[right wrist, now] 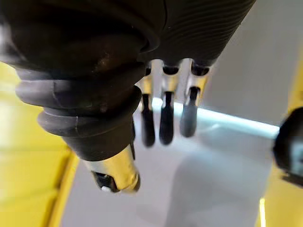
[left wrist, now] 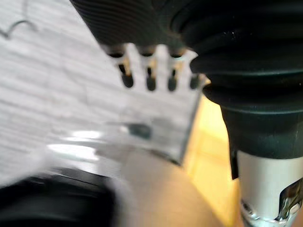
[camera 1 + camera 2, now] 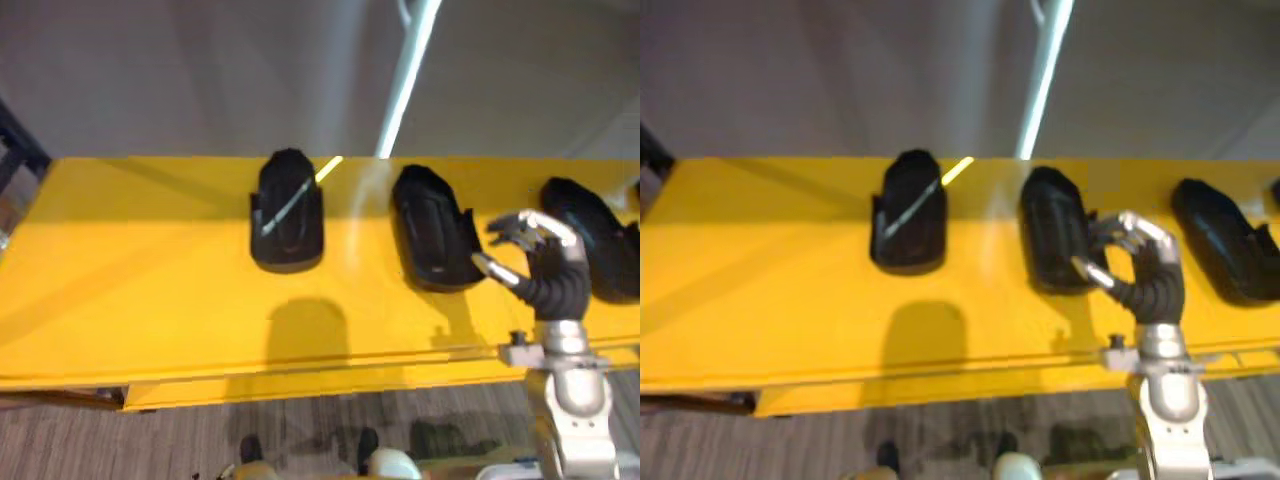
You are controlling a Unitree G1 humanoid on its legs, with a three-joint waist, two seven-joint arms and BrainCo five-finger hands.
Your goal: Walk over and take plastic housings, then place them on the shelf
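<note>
Right hand [image 3: 545, 268]: silver fingers [image 3: 520, 222] with dark tips, silver thumb set apart. Back and wrist sit under a black ribbed cover, rubbery, stacked in rings like a bellows. Right arm [image 3: 572, 395]: silver-grey metal, rounded collar, small square block on its left. Left hand [image 2: 142, 23]: same black ribbed cover, silver dark-tipped fingers. Left arm [image 2: 267, 189]: polished silver tube.

Right of the right robot hand [image 3: 551, 272], a plastic housing [image 3: 587, 224] is cut off by the picture's edge.
</note>
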